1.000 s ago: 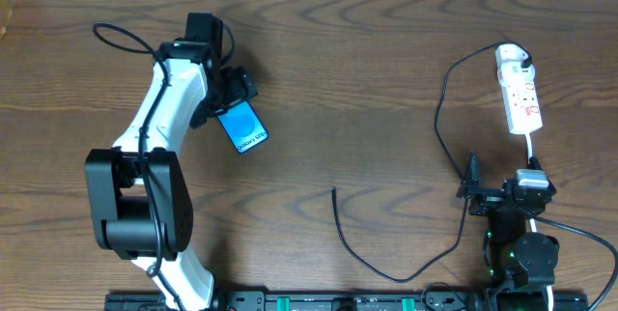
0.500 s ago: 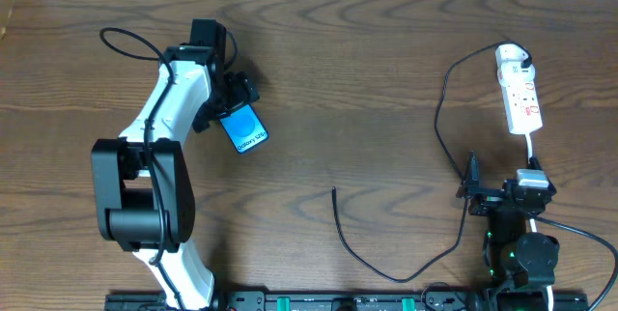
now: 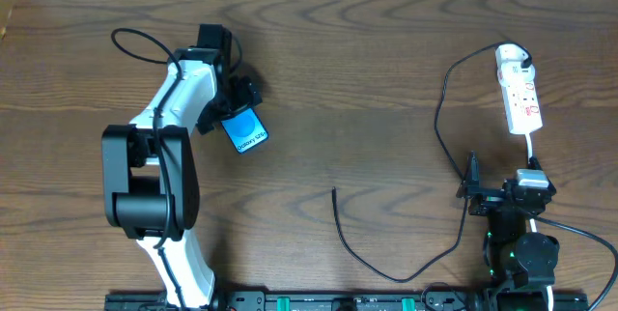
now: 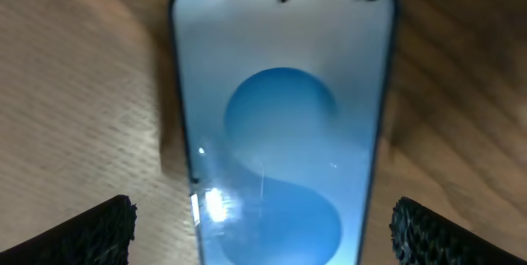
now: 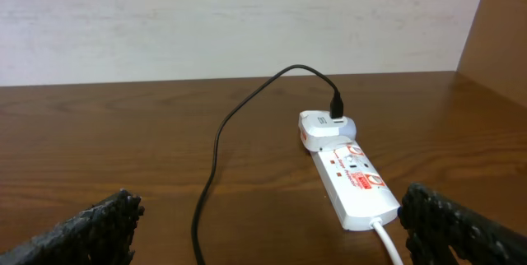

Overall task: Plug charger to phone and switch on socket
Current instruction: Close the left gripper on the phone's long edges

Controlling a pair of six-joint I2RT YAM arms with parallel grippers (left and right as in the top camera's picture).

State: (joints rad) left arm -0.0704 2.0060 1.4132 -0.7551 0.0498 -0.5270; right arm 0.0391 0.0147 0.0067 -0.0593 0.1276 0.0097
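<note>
Overhead, phone (image 3: 247, 129): lay screen-up on left half of bench (image 3: 386, 79).
Left gripper (image 4: 263, 232): spread over phone.
Right gripper (image 5: 276, 232): spread, empty, facing socket (image 5: 350, 183).

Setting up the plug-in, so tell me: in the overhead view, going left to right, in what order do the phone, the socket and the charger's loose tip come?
phone → charger's loose tip → socket

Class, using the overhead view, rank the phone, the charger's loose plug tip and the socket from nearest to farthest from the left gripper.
Measured from the left gripper:
1. phone, right at the open fingers, on the table's left side.
2. charger tip, mid-table, lying free on the wood.
3. socket, far across on the right side.
</note>
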